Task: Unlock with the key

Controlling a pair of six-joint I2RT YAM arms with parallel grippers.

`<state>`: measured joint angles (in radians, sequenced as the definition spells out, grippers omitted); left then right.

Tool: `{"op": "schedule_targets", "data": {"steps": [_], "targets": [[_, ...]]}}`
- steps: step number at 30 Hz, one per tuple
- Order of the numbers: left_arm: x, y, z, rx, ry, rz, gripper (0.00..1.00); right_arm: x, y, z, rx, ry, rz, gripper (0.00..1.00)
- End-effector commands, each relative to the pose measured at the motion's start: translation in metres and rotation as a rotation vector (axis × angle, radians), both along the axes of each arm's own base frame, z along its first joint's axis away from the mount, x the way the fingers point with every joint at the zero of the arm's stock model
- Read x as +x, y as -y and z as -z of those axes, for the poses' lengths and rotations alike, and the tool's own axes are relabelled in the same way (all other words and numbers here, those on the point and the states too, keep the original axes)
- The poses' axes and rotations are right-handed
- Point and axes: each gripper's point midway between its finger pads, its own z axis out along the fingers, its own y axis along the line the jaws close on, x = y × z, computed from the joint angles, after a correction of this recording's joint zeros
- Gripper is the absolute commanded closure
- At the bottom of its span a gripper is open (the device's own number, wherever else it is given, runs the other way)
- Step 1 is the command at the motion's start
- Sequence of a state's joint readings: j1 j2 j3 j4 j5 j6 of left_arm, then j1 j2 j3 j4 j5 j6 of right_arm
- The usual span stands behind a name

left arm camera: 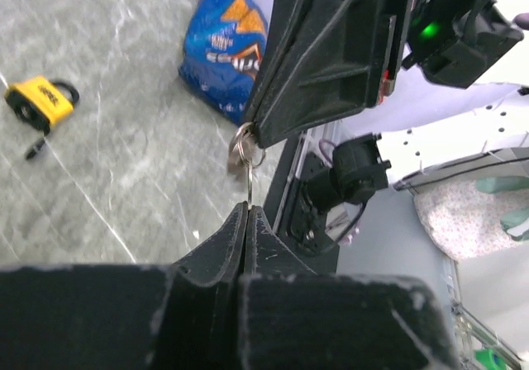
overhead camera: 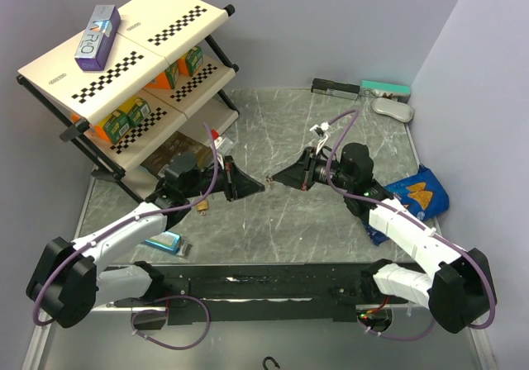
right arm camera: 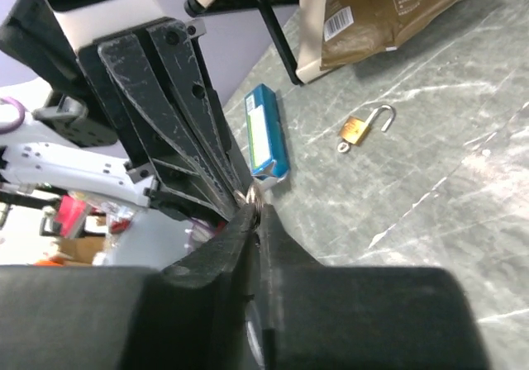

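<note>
A small silver key (left arm camera: 248,180) on a key ring (left arm camera: 244,143) hangs in the air between my two grippers above the table's middle (overhead camera: 266,180). My left gripper (left arm camera: 248,209) is shut on the key's blade. My right gripper (right arm camera: 256,209) is opening around the ring end of the key (right arm camera: 253,198). The two gripper tips, left (overhead camera: 250,187) and right (overhead camera: 277,177), nearly meet. The yellow brass padlock (overhead camera: 202,208) lies on the table under the left arm. It also shows in the right wrist view (right arm camera: 362,127), apart from both grippers.
A shelf rack (overhead camera: 132,64) with juice boxes stands at the back left, with a brown pouch (right arm camera: 388,7) under it. A blue box (overhead camera: 165,242) lies near the left arm. A blue snack bag (overhead camera: 417,192) lies at the right. Small items (overhead camera: 364,89) line the back wall.
</note>
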<state>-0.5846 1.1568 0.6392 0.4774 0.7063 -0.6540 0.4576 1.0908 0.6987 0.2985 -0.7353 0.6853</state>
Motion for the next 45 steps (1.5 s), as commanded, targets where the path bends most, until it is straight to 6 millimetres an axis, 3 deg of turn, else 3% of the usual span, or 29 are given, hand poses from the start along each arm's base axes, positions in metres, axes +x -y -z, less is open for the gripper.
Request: {"op": "schedule_targets", "data": {"steps": [1,4,6,14,20,33,45], "targets": [[-0.014,-0.001,0.0,0.054,-0.019,0.066,0.99,-0.001,0.003,-0.003,-0.032,0.12,-0.02,0.65],[-0.03,-0.002,0.008,0.083,-0.063,0.151,0.99,-0.005,0.007,-0.003,-0.064,0.196,-0.03,0.41],[-0.037,-0.002,0.01,0.09,-0.078,0.192,0.99,-0.011,0.009,-0.006,-0.071,0.253,-0.048,0.39],[-0.068,-0.009,0.017,0.136,-0.105,0.375,0.99,-0.048,-0.005,-0.001,-0.065,0.306,-0.274,0.55],[-0.07,-0.01,0.021,0.162,-0.101,0.41,0.99,-0.069,-0.022,0.007,-0.062,0.286,-0.411,0.61],[-0.07,-0.01,0.025,0.166,-0.099,0.416,0.99,-0.083,-0.032,0.017,-0.076,0.244,-0.516,0.68],[-0.068,-0.009,0.027,0.17,-0.093,0.407,0.99,-0.083,-0.039,0.016,-0.069,0.246,-0.536,0.76]]}}
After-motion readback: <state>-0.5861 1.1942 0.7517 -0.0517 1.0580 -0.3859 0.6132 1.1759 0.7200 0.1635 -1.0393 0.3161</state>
